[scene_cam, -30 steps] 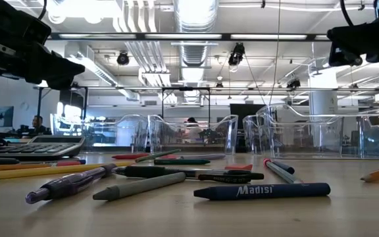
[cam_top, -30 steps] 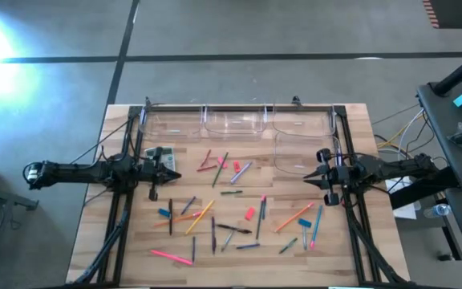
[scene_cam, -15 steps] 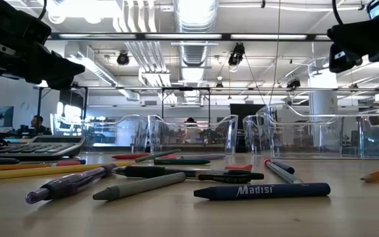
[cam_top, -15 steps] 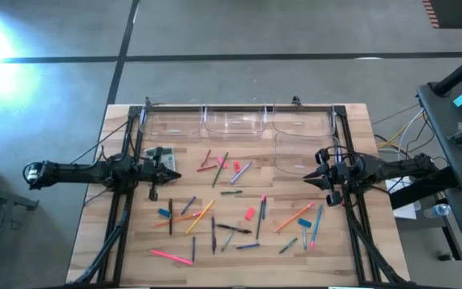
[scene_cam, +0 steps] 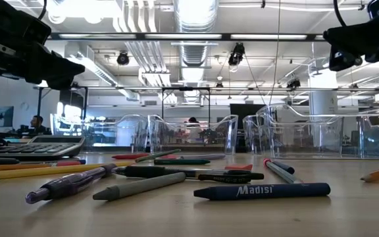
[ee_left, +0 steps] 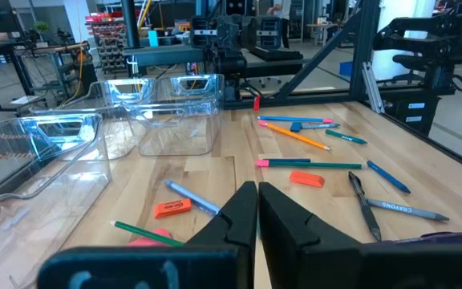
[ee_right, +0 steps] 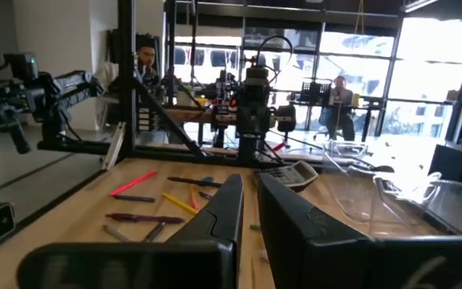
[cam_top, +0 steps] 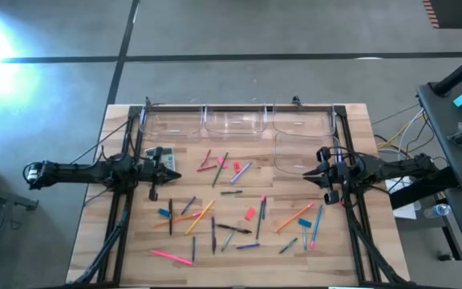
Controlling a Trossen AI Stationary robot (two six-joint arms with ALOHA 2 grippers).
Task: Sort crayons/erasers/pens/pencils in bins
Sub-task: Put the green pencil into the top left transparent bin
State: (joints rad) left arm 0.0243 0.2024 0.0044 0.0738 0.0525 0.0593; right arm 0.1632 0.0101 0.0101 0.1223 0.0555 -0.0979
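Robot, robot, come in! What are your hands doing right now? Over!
Left gripper shut, empty, by the calculator. Right gripper shut, empty, at the near bin. Pencils and pens loose on table. Nothing in the way.

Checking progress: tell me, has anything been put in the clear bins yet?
No, in the high view the bins look empty, and the pencils and pens lie on the table.

Four clear bins [cam_top: 233, 122] sit in the upper half of the table: three in a row, one lower right. One grey calculator [cam_top: 160, 157] lies at left. About four erasers [cam_top: 250, 213] and roughly twenty pens [cam_top: 234, 229] and pencils [cam_top: 293, 217] are scattered across the centre; exact stick counts cannot be told.
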